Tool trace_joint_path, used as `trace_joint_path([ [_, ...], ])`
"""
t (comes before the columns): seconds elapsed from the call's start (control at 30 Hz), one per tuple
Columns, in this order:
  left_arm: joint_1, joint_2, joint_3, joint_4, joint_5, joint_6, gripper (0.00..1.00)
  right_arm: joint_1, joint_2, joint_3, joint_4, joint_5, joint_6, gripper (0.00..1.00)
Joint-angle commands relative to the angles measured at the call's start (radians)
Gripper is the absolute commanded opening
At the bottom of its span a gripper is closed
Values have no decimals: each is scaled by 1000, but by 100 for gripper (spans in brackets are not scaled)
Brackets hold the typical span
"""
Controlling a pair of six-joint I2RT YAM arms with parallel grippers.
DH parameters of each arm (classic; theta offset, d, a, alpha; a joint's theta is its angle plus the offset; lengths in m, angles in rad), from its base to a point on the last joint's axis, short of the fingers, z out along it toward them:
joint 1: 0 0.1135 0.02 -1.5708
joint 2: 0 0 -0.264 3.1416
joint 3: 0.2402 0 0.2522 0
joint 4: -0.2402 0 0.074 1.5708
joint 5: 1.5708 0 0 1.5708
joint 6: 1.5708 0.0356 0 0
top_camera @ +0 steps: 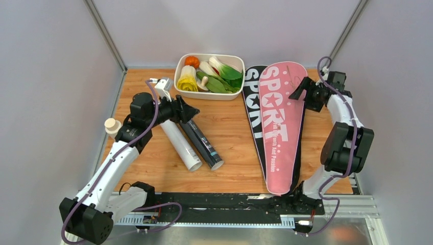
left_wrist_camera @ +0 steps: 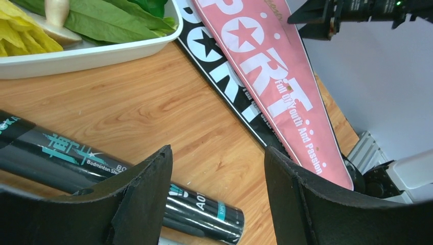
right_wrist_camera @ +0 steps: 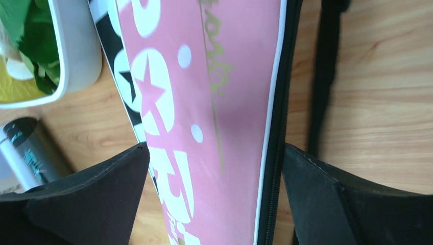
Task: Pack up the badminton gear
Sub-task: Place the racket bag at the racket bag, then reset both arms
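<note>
Two covers: the pink cover (top_camera: 278, 122) lies on top of the black cover (top_camera: 254, 109), right of centre on the counter (top_camera: 230, 153). Their long axes run far to near, wide heads at the far edge and narrow tails toward the arm bases.
Edges: the pink tail reaches the near edge by the foot of the right arm (top_camera: 347, 145). The black head sits just beside the white tray (top_camera: 208, 96).
Open room: bare wood between covers and tubes, and a narrow strip right of the covers.
Tubes: the white tube (top_camera: 181, 143) and black tube (top_camera: 204, 144) lie side by side, a narrow gap between them, slanting far-left to near-right.
Hidden: the tubes' far ends are under the left arm (top_camera: 122, 153), and part of the black cover is under the pink. What the covers contain cannot be told.
Left claw (top_camera: 189, 109): wide, empty, above the tubes.
Right claw (top_camera: 298, 92): wide, empty, over the pink head's right edge.
</note>
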Motion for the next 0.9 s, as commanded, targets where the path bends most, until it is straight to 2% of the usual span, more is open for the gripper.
trace_joint_path([
  [0.0,-3,-21,19,33,-20,38,73,75,-77,179,-94,209,-4,100],
  [0.17,-3,-40,81,-20,-64,63,73,230,-148,222,-204,285,68,100],
  [0.3,-2,-78,114,-24,-98,53,73,431,-291,196,-220,439,96,100],
  [0.37,-2,-94,130,-28,-97,44,73,494,-369,176,-223,447,112,100],
  [0.6,-4,-157,160,-38,-96,-13,73,528,-720,-5,-170,404,177,100],
  [0.73,-4,-215,150,-70,-97,-9,73,529,-869,-101,-166,395,191,100],
  [0.87,-4,-283,128,-114,-167,0,73,527,-979,-163,-164,352,215,100],
])
